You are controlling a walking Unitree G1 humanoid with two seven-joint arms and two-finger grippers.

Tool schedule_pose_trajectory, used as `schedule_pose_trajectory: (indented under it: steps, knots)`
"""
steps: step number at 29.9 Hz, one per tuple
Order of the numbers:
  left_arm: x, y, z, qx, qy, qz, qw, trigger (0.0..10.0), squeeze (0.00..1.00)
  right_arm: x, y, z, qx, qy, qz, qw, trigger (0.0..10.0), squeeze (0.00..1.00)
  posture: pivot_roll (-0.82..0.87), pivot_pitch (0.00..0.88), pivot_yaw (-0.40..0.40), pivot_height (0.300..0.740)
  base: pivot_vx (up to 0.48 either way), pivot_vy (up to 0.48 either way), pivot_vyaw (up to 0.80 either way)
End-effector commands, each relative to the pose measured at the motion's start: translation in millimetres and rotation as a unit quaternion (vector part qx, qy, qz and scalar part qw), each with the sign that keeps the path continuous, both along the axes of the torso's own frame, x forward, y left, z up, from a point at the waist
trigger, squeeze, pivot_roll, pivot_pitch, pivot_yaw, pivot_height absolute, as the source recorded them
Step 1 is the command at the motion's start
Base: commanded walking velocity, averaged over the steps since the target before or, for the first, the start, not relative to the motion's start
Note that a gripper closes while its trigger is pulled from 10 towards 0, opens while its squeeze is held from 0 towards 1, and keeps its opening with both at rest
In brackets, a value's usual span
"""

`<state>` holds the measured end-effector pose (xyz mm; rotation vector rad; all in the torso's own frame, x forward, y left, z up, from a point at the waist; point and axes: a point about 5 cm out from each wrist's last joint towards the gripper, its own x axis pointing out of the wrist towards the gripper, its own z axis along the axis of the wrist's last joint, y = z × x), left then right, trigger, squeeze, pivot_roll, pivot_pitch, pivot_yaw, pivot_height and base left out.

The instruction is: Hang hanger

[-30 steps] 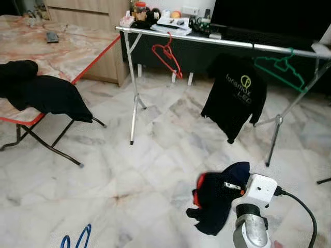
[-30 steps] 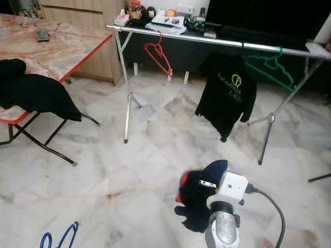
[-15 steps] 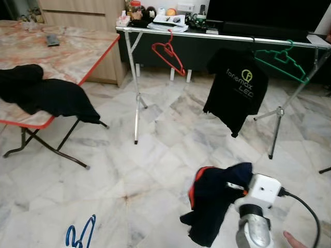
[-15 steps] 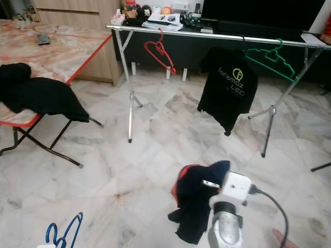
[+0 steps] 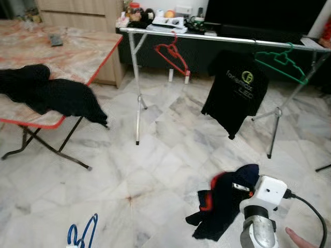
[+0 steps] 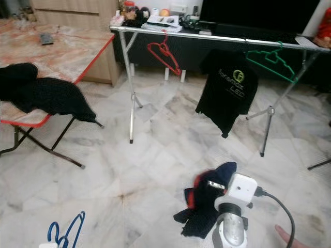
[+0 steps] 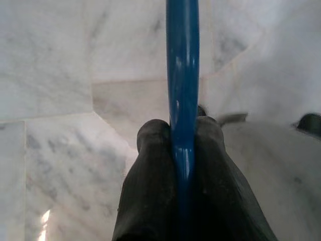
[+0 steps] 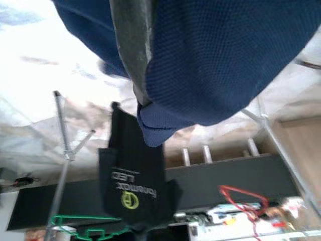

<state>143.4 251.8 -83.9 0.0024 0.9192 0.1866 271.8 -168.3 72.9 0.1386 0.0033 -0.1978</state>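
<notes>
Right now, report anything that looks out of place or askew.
A black garment slumps over the edge of the folding table. A person's fingertips poke in beside the right arm, whose fingers clutch a bunched navy garment.

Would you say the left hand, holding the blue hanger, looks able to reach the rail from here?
Probably not yet: the left hand, shut on the blue hanger, sits low, and open floor lies between it and the rail.

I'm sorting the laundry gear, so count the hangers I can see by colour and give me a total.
Red hanger, on the rail: 1
Green hanger, on the rail: 1
Blue hanger, held in the left claw: 1
Total: 3
</notes>
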Motion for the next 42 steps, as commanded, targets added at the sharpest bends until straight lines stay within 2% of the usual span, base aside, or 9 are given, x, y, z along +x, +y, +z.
schedule_pose_trajectory:
  steps: [1, 5, 10, 18, 23, 31, 39, 42]
  knots:
    - [-2.6, -4.9, -2.9, -0.005, 0.01, 0.001, 1.0, 10.0, 0.0, 0.9, -6.4, 5.7, -0.005, -0.016, -0.01, 1.0, 10.0, 0.0, -0.06, 0.11, -0.033, 0.74, 0.0, 0.371, 0.0]
    - [8.0, -7.4, -0.2, -0.004, 0.006, -0.002, 1.0, 10.0, 0.0, 1.1, -5.9, 5.5, -0.004, -0.016, -0.01, 1.0, 10.0, 0.0, -0.06, 0.105, -0.031, 0.74, 0.0, 0.373, 0.0]
    - [11.0, -9.0, 0.5, -0.004, 0.004, -0.003, 1.0, 10.0, 0.0, 1.0, -5.5, 4.9, -0.004, -0.016, -0.009, 1.0, 10.0, 0.0, -0.06, 0.095, -0.031, 0.74, 0.0, 0.372, 0.0]
    - [0.9, -9.0, -2.9, -0.005, 0.01, -0.003, 1.0, 10.0, 0.0, 2.0, -4.9, 4.2, -0.004, -0.017, -0.006, 1.0, 10.0, 0.0, -0.06, 0.075, -0.033, 0.74, 0.0, 0.371, 0.0]
    - [-7.8, 0.9, -3.0, -0.002, 0.015, 0.002, 1.0, 10.0, 0.0, 3.6, -4.8, 4.7, -0.004, -0.019, -0.005, 1.0, 10.0, 0.0, -0.05, 0.061, -0.034, 0.74, 0.0, 0.37, 0.0]
    - [-0.2, 10.5, 2.2, 0.002, 0.012, 0.008, 1.0, 10.0, 0.0, 5.3, -6.3, 5.8, -0.007, -0.022, -0.006, 1.0, 10.0, 0.0, -0.05, 0.062, -0.037, 0.74, 0.0, 0.37, 0.0]
    - [0.9, 14.3, 3.6, 0.003, 0.013, 0.012, 1.0, 10.0, 0.0, 5.9, -7.0, 5.8, -0.007, -0.022, -0.009, 1.0, 10.0, 0.0, -0.05, 0.071, -0.037, 0.74, 0.0, 0.372, 0.0]
    - [-2.7, 14.5, 2.5, 0.003, 0.016, 0.013, 1.0, 10.0, 0.0, 6.2, -7.7, 5.9, -0.008, -0.023, -0.01, 1.0, 10.0, 0.0, -0.05, 0.075, -0.036, 0.74, 0.0, 0.37, 0.0]
